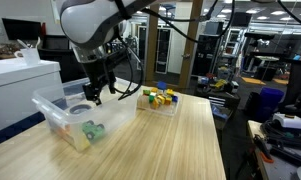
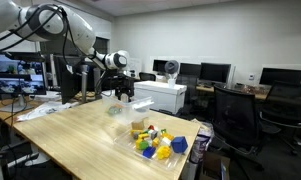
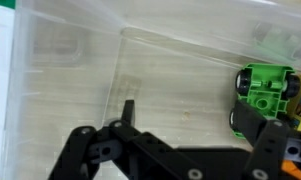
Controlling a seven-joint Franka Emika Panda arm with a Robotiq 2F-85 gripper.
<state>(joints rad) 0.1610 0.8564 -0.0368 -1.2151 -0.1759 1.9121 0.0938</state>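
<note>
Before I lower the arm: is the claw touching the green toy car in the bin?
Apart. In an exterior view the open claw hangs at rim height, with clear space down to the green toy car in the bin.

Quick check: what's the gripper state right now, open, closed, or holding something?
Gripper: open, holding nothing. It hangs over the clear bin, with the green toy car just beside one finger.

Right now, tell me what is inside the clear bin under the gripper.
A green toy car lies in the clear bin. A finger of the gripper covers one corner of the car.
</note>
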